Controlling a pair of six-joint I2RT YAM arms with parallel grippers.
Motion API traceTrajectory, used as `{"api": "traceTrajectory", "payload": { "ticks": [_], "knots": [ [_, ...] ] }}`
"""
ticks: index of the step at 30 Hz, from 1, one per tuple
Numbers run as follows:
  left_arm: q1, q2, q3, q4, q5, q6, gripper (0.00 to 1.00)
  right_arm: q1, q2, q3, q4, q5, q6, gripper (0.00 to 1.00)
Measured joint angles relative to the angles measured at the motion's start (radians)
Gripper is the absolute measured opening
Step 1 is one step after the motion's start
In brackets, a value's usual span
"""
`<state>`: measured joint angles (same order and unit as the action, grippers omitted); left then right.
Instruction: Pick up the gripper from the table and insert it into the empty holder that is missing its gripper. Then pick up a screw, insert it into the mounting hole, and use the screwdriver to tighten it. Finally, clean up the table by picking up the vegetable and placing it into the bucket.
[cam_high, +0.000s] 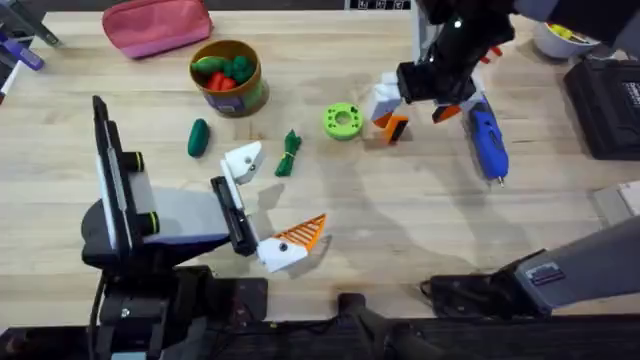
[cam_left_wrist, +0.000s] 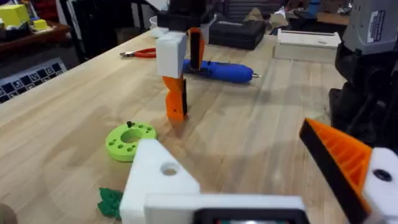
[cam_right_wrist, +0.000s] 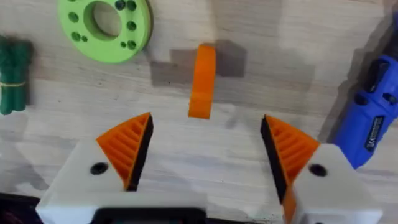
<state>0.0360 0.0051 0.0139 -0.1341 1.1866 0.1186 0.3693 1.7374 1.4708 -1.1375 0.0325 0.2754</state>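
Right claw (cam_right_wrist: 202, 158) hangs with jaws spread wide over the gripper (cam_right_wrist: 202, 79), which stands on the tabletop (cam_high: 400, 220) a little right of centre, untouched. Left claw (cam_high: 268, 205) sits near left, and this is the one missing a finger: bare white holder (cam_high: 243, 161) on one side, orange finger on the other, jaws apart, nothing held. Screwdriver (cam_high: 488, 140) lies right of the gripper, its handle end hidden under the right arm. Bucket (cam_high: 228, 75) far left, vegetables inside. Green screw disc (cam_high: 342, 120) sits just left of the gripper.
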Motion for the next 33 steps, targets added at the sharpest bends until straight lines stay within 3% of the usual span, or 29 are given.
{"api": "traceTrajectory", "payload": {
  "ticks": [16, 24, 33],
  "knots": [
    [0.0, 0.0, 0.0, 0.0, 0.0, 0.0, 0.985, -0.016, 0.08, 0.0, 0.062, -0.003, 0.04, 0.911],
    [0.0, 0.0, 0.0, 0.0, 0.0, 0.0, 0.985, -0.011, 0.082, 0.0, 0.075, -0.003, 0.066, 0.746],
    [0.0, 0.0, 0.0, 0.0, 0.0, 0.0, 0.985, -0.011, 0.082, 0.0, 0.075, -0.003, 0.077, 0.473]
  ]
}}
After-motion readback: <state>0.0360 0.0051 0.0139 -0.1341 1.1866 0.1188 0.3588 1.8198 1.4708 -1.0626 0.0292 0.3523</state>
